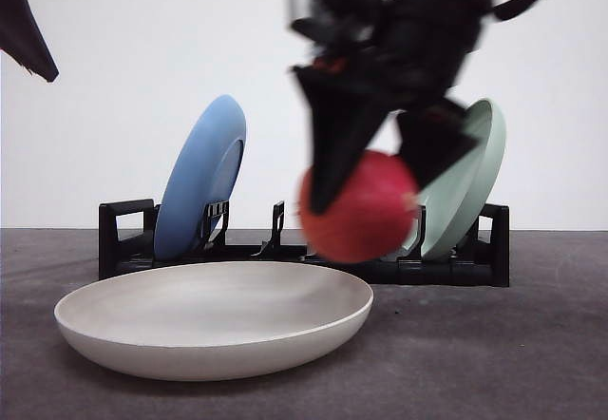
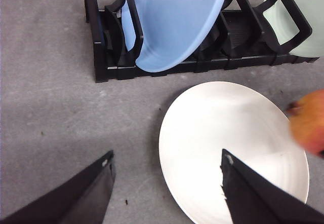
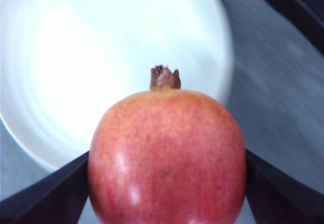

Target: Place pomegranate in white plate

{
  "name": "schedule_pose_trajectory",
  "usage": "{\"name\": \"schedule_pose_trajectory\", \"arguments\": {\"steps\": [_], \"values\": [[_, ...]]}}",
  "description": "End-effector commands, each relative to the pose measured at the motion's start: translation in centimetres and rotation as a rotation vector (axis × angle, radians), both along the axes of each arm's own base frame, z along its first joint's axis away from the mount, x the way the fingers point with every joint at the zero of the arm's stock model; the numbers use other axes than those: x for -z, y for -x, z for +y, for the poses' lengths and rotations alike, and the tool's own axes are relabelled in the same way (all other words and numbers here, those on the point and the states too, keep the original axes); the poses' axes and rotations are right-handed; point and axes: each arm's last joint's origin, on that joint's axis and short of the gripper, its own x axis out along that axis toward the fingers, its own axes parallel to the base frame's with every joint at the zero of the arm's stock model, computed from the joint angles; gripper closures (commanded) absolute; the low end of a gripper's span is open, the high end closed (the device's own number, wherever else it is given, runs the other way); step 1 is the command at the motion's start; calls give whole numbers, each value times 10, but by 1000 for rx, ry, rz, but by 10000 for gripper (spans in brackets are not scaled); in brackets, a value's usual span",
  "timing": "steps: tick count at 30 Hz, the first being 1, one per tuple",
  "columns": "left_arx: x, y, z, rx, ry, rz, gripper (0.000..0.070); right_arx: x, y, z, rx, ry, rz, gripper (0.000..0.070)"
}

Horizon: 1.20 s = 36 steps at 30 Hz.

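So the right gripper [image 1: 375, 178] has the pomegranate [image 1: 359, 207] pinched between its two black fingers [image 1: 337, 149], one on each side of the fruit. From the front it hangs in the air, above the surface and over the right part of the white plate [image 1: 214, 344], with the dish rack [image 1: 304, 249] behind it. That part of the front view is blurry, so I can't tell exactly how far over the rim it sits. The right wrist view is much clearer on the fruit: red skin with a yellow-orange blush up top and a little brown crown sticking up, and the pale inside of the plate spreads out beyond it.

The left gripper [image 2: 167, 183] hovers off to the left of the plate with its fingers spread wide, holding nothing. In its camera the pomegranate shows as a blurry orange-red blob at the far right edge of the plate.

The plate itself lies flat on the grey surface [image 1: 532, 344], in front of the rack. In the rack, a blue plate [image 1: 199, 178] leans on the left side and a pale green plate [image 1: 465, 182] leans on the right.
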Motion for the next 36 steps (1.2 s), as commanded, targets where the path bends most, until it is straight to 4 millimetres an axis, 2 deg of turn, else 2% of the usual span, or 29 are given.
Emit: {"name": "schedule_pose_trajectory", "arguments": {"steps": [1,5,10,26,28,33,36], "values": [[-2,-1,-1,-1,12,-5,311,-1,-4,16,-50,-20,-35,237],[-2,-1,-1,-1,12,-5,311,7,-8,40,-98,-43,-62,237],[-2,-1,-1,-1,12,-5,311,20,-8,57,-129,-67,-78,236],[-2,-1,-1,-1,11,-5,311,42,-6,67,-142,-27,-35,224],[-2,-1,-1,-1,11,-5,311,42,-6,67,-142,-27,-35,197],[-2,-1,-1,0,11,-5,311,42,-6,67,-139,-28,-33,76],[-2,-1,-1,-1,11,-5,311,41,-6,66,-139,-29,-33,72]]}}
